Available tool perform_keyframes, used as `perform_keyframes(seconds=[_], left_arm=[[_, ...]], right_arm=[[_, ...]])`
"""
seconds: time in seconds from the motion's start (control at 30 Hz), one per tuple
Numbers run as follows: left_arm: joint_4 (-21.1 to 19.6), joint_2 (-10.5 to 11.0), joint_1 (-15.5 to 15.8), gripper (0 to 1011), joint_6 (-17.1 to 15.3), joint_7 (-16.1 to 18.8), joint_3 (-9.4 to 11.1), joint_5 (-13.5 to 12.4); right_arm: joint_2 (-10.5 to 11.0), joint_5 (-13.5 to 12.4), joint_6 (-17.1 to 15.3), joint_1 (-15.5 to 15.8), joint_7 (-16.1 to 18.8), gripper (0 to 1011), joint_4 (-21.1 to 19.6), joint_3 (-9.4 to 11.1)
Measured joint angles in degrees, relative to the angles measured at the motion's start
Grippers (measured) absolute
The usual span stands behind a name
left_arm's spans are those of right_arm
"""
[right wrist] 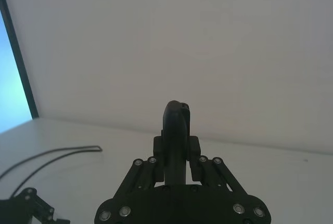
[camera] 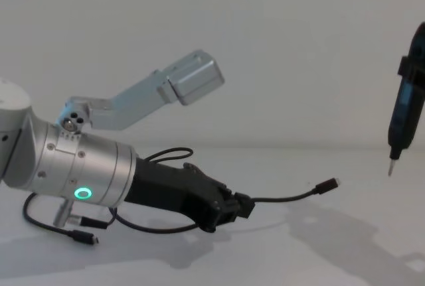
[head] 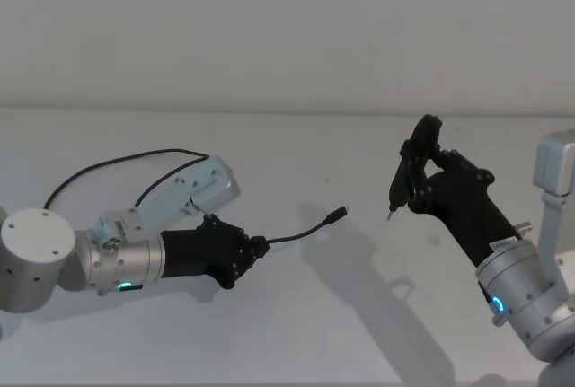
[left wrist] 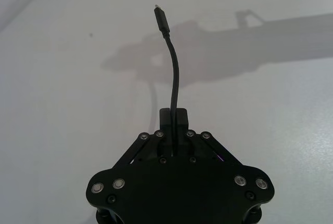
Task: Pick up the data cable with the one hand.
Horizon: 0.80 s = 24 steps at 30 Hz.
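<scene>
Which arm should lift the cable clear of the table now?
Left. Its pincer is shut on the cable near the plug, low over the table. The right pincer holds a tool.

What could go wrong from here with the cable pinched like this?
1. The left gripper pinches the data cable short of its plug, which sticks out free in the air and could snag or slip out.
2. The rest of the cable loops on the table behind the left arm, so lifting may drag or catch it.
3. The right gripper holds a pointed tool near the plug, so the two could touch.
</scene>
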<state>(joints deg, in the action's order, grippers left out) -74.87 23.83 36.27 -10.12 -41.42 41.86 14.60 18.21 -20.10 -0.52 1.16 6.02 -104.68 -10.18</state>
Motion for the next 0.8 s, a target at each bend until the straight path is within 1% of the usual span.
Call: perform_keyframes(seconds=[0.13,0.4,0.5,0.8], left_arm=[[-0.93,0.62,-0.05,61,1.49,-0.65,-0.12,0.13],[-1.85,1.22,-0.10,61,3.01,-1.30,-0.25,0.36],[-2.09,1.39,-0.12,60,3.41,-1.47,-0.28,0.42],[-2.51,1.65,-0.16,61,4.12,-1.76,-0.34,0.52]], right_arm=[[-0.52,-1.50,0.18,-0.02,0.78,274,-0.62,0.68],[-1.62,-3.87,0.20,-0.34,2.01,274,-0.83,1.46],[-2.26,-5.18,0.11,-0.70,2.70,275,-0.42,1.77],[-3.34,-7.52,-0.02,-1.98,3.87,274,1.71,1.92]])
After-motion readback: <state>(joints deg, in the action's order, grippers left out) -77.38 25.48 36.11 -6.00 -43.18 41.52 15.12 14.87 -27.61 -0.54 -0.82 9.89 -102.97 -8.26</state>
